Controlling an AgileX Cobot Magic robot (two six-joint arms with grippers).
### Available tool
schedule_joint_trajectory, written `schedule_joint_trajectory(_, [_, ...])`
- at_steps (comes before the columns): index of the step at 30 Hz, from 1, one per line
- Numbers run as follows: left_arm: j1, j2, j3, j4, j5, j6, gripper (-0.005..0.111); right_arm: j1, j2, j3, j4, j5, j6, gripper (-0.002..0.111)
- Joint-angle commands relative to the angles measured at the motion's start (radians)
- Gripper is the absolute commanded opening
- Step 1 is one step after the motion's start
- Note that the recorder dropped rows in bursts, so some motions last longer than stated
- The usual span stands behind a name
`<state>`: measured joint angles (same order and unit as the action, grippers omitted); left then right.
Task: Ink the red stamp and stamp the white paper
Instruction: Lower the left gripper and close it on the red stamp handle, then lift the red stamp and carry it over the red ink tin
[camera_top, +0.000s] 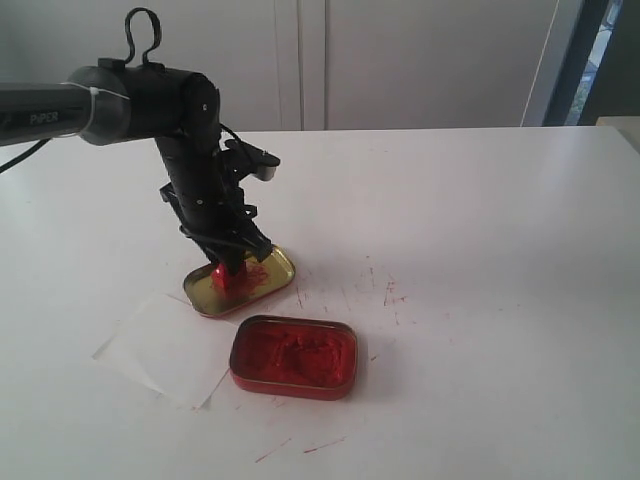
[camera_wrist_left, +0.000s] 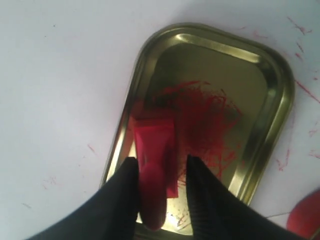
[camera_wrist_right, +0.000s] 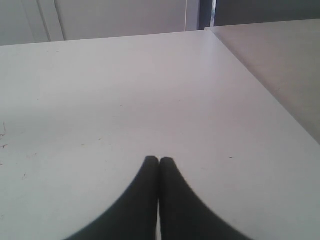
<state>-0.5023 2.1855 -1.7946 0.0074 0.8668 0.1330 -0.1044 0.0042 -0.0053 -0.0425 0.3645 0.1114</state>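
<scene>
The red stamp (camera_top: 222, 275) (camera_wrist_left: 152, 165), glossy all-red plastic with a rounded knob on a rectangular block, stands base-down in the shallow gold-coloured tin lid (camera_top: 280, 262) (camera_wrist_left: 280, 100). It sits at the end of the lid nearer the table's left edge. The lid is a rounded rectangle of shiny metal, smeared with red scribbles. The left gripper (camera_top: 228, 262) (camera_wrist_left: 161, 162) has its two black fingers narrowed onto the knob, one on each side. Its arm reaches in level from the left and bends steeply down at the wrist.

Toward the front edge, the white paper (camera_top: 165, 350), thin and flat, lies just beside the red ink tin (camera_top: 293, 357). The white table (camera_top: 480, 250) is flecked with red. The right gripper (camera_wrist_right: 159, 161) has its fingers pressed together over the bare tabletop.
</scene>
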Motion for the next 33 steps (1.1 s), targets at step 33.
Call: schedule_joint_trajectory(33, [0.001,-0.056,-0.005,-0.002,0.017,0.002,0.0,0.004,-0.004,0.005,-0.002,-0.015,-0.001,0.0])
